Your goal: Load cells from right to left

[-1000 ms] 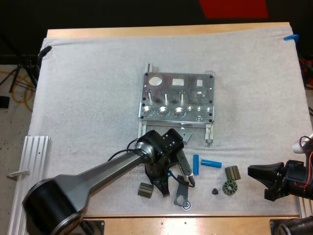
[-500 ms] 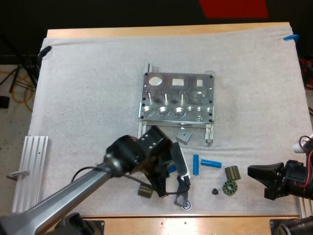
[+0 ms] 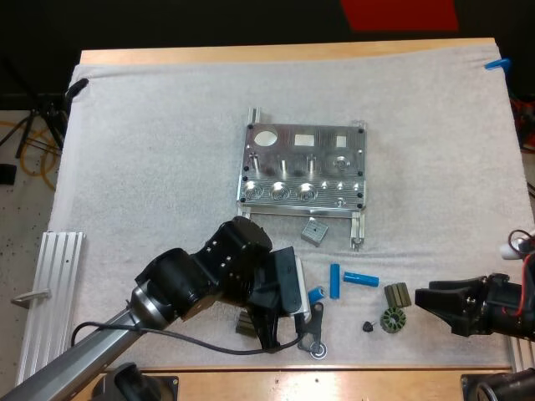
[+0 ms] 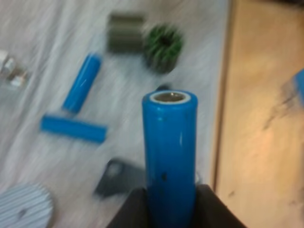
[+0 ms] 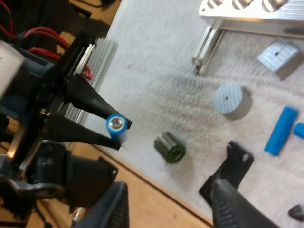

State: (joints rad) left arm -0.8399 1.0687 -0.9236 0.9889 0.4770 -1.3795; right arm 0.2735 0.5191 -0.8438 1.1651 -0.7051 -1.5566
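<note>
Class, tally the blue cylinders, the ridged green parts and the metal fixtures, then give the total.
Blue cylinders: 3, one in the left claw
Ridged green parts: 3
Metal fixture: 1
Total: 7

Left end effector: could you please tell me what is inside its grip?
The left end effector holds a blue cell, top end visible; its lower end is hidden between the fingers.

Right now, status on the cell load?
Left hand shut on blue cell, short of fixture. Right hand open, clear. Two cells on mat. Grey block near fixture's front.
</note>
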